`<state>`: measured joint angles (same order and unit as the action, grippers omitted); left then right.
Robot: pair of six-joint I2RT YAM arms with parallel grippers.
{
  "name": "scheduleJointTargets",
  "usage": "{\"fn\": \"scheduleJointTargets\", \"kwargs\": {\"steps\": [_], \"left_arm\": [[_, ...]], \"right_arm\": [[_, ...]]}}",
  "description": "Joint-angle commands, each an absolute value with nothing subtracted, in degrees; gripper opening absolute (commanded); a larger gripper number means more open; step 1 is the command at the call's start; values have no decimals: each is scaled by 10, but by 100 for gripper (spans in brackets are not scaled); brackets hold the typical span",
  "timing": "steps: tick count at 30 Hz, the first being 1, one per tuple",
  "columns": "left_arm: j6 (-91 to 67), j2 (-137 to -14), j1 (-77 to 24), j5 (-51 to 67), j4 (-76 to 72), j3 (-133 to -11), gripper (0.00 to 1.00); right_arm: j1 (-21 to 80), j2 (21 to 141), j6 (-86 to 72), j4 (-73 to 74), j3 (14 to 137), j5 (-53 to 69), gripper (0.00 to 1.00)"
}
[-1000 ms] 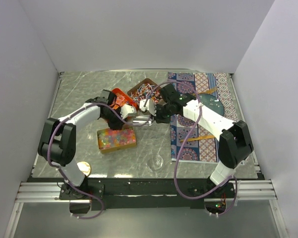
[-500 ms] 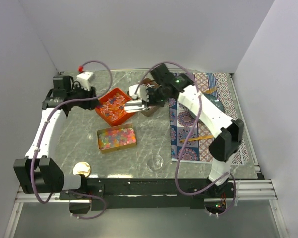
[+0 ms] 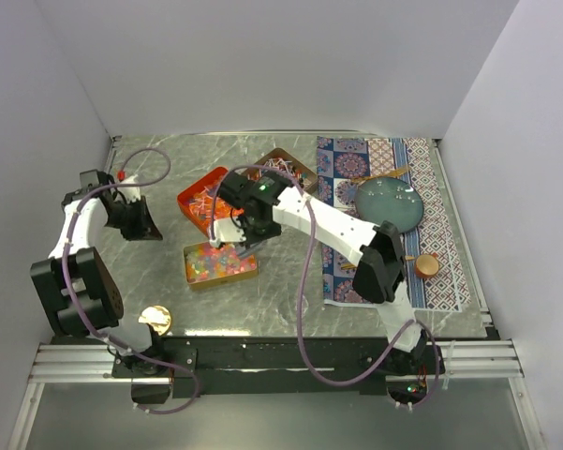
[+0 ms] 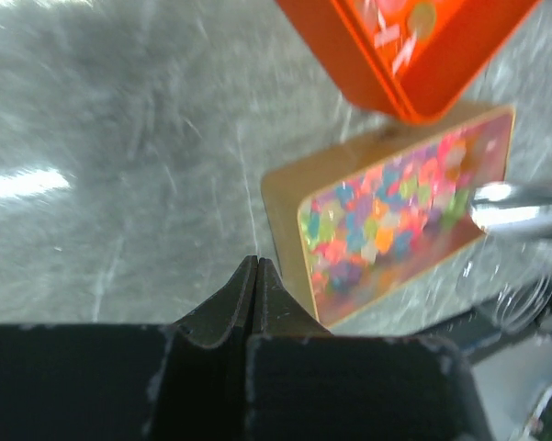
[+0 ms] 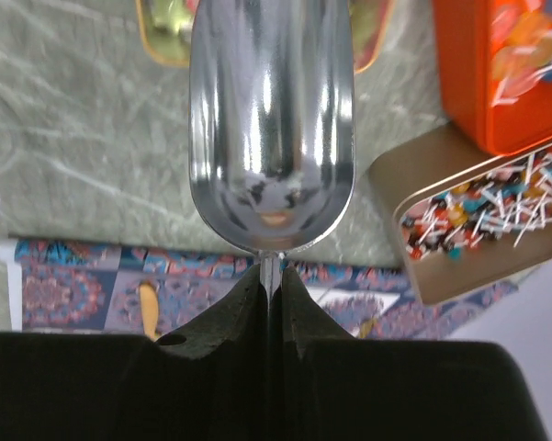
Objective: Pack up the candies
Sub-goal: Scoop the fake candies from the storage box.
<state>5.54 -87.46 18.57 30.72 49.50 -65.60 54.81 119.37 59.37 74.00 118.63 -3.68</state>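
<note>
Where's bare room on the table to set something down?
Free: grey marble table along the back wall behind the orange rectangular tin; also marble between the shut left gripper and the gold tin of multicoloured bead candies. Crowded: centre, where tins cluster and the right gripper holds a silver metal scoop.

**Top view.** We look from high behind the arm bases, down and forward. The whole table [image 3: 262, 302] fits, seen from far, with the bases at 6 o'clock.

**Left wrist view.** We look down from close, past the left gripper [image 4: 257, 268] at 6 o'clock. The gold tin [image 4: 280, 220] sits at 3 and the orange tin [image 4: 367, 64] at 1.

**Right wrist view.** We look from close along the scoop [image 5: 271, 138], with the right gripper [image 5: 270, 274] at 6. The brown tin [image 5: 395, 184] sits at 4 and the mat [image 5: 73, 285] at 7.

**Shared.** The orange tin shows in all three views, the scoop in both wrist views, and the gold tin in the top and left wrist views.
</note>
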Motion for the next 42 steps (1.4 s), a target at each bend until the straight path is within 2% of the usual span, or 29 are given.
{"fn": "scheduleJointTargets", "kwargs": {"steps": [1,17,24,35,42], "left_arm": [[110,-857,185,342,535,-631,1],[177,-843,185,334,561,-625,1],[202,-840,185,366,577,-628,1],[241,-905,182,424,588,-621,1],[265,-919,169,443,596,-614,1]], "right_arm": [[568,1196,679,827,1182,-148,0],[612,1266,722,827,1175,-281,0],[632,1302,729,828,1202,-316,0],[637,1318,717,827,1220,-230,0],[628,1308,694,826,1237,-113,0]]}}
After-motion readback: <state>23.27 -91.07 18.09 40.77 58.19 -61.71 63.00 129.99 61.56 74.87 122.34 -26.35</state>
